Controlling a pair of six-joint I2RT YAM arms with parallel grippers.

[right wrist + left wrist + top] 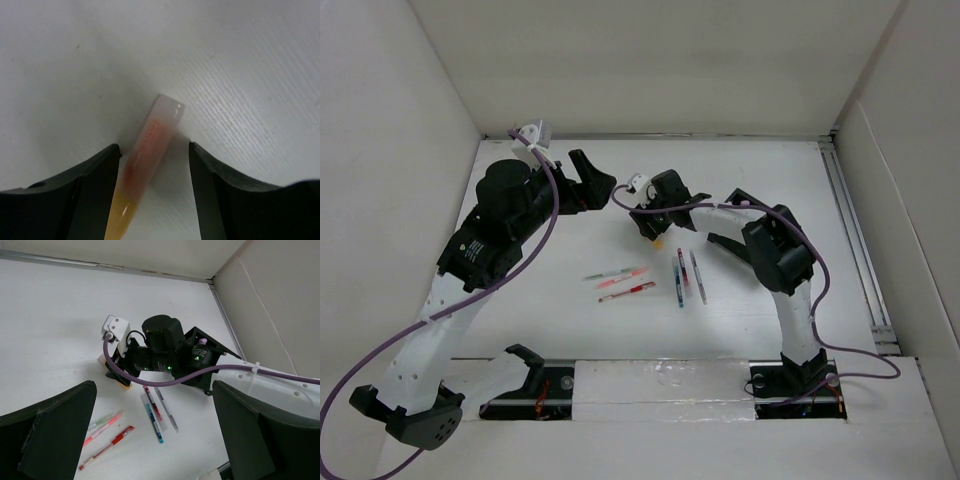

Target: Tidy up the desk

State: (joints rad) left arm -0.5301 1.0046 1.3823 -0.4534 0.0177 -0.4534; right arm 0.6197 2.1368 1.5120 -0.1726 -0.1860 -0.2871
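White counter, walled by white panels, filled mid-frame; loose pens lay at centre. The right fingers stood wide astride an orange item, apparently a pen, judged light, slick and prone to roll; grip mid-barrel. The left fingers hung wide, empty.

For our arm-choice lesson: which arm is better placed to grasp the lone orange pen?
Right: the right end effector, open, straddles the orange pen; the left end effector hangs open, away from it.

Three slim plastic pens, green, pink and red, lie grouped. Three blue, red and grey pens lie alongside. A translucent orange marker lies nearby.
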